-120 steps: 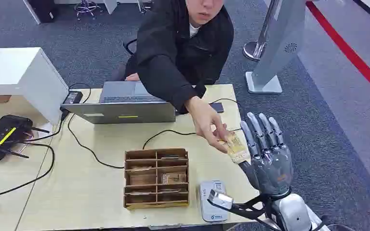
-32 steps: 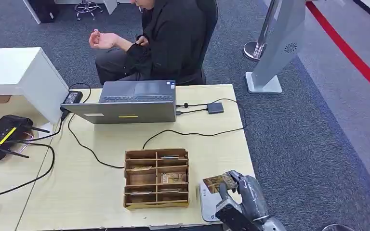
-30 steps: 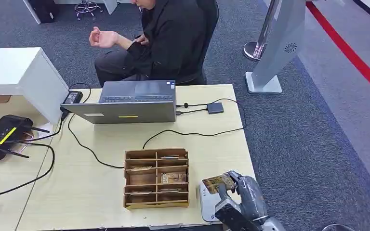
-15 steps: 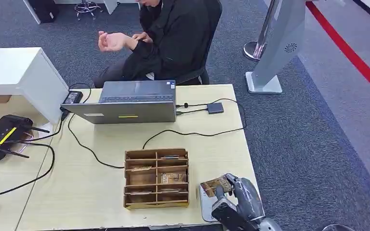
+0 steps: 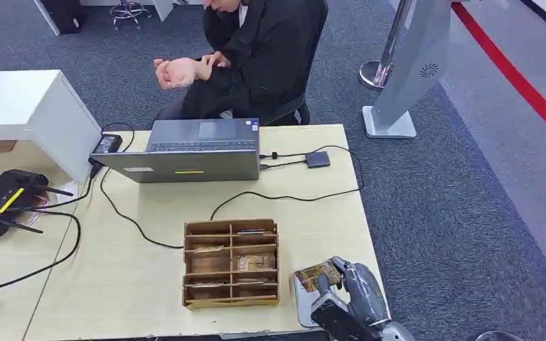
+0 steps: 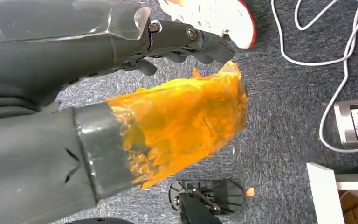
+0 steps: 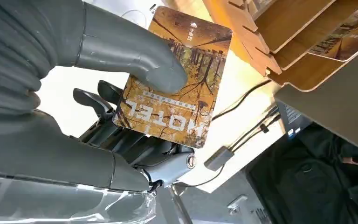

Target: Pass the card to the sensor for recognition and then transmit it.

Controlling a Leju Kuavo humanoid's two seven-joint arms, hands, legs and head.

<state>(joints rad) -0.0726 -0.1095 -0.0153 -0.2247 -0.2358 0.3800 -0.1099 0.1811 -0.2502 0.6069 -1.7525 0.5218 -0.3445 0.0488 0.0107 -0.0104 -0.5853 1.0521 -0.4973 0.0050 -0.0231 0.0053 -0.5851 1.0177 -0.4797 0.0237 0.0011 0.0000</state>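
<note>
My right hand [image 5: 355,295] holds a brown-orange hotel card [image 5: 317,274] near the table's front right corner. The card hangs flat, just above the white card sensor [image 5: 301,304], which the card and hand partly cover. In the right wrist view the thick thumb [image 7: 135,56] presses on the card [image 7: 177,84] and the darker fingers [image 7: 121,135] support it from behind. Whether the card touches the sensor I cannot tell. My left hand [image 6: 121,116] hangs over the carpet holding nothing, its thumb wrapped in orange film and its fingers apart from it.
A wooden compartment box [image 5: 231,263] with several cards stands just left of the sensor. A grey laptop [image 5: 185,149], black cables [image 5: 284,195] and an adapter [image 5: 318,159] lie farther back. A person [image 5: 256,57] in black sits behind the table. A black router [image 5: 3,202] is at the left.
Four seconds ago a person put the card into my raised right hand, then sat back. My hand came down to the sensor and has edged the card slightly left and lower in the last second.
</note>
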